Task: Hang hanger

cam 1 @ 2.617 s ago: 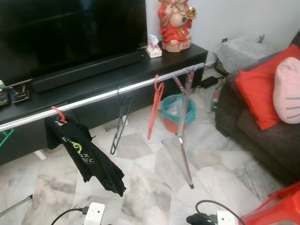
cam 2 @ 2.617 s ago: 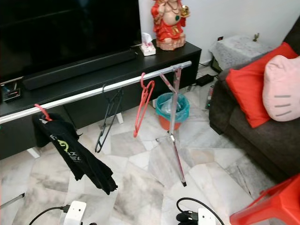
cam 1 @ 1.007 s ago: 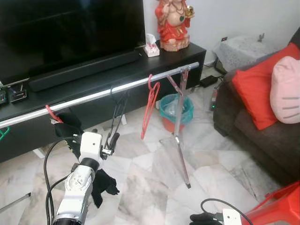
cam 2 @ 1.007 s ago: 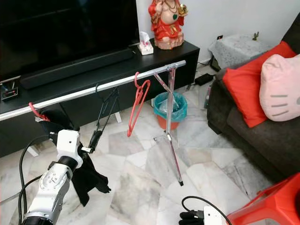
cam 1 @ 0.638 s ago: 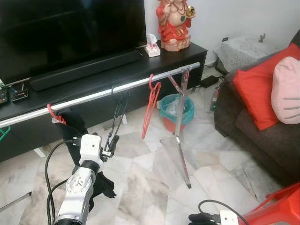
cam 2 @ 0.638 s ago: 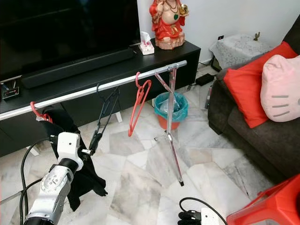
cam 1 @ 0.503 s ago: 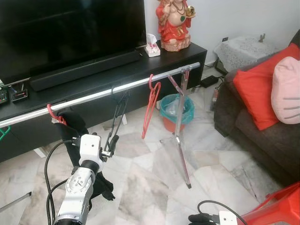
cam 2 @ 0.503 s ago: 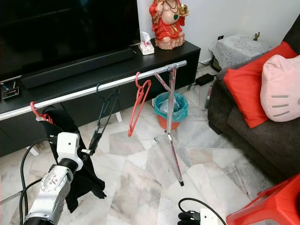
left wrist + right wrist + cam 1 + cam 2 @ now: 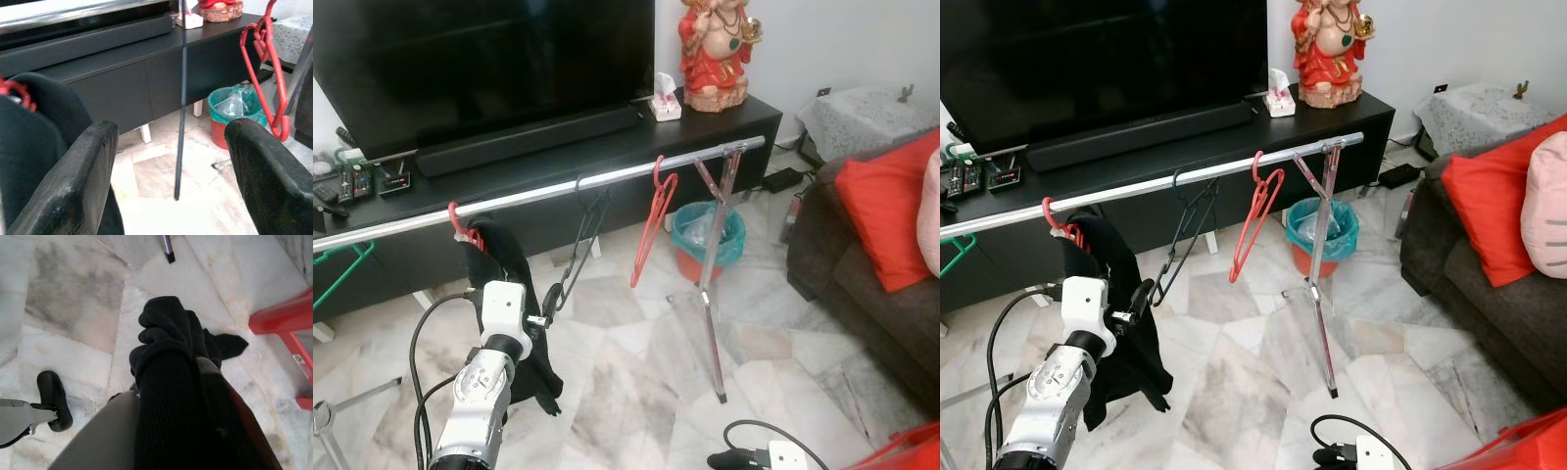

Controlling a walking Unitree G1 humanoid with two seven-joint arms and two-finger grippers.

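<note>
A silver rail (image 9: pixel 529 194) runs across in front of the TV console. On it hangs a red hanger (image 9: pixel 460 220) carrying a black garment (image 9: pixel 514 284). Further right hang an empty black hanger (image 9: pixel 576 250) and an empty red hanger (image 9: pixel 649 230). My left gripper (image 9: pixel 551 299) is raised beside the garment, just below the black hanger. In the left wrist view the left gripper (image 9: pixel 171 129) stands open, with the black hanger's thin bar (image 9: pixel 182 98) beyond the gap and nothing held. The right arm (image 9: pixel 769 455) hangs low near the floor.
The rack's tripod leg (image 9: pixel 710 313) stands on the marble floor beside a teal bin (image 9: pixel 710 230). A dark sofa with a red cushion (image 9: pixel 886 215) is at the right. A green hanger (image 9: pixel 342 269) is at far left, and a red stool (image 9: pixel 288 313) is by the right arm.
The camera has shifted, showing more of the rail's left end. My left arm rose into view beside the garment, which now hangs straighter and more bunched under its hanger.
</note>
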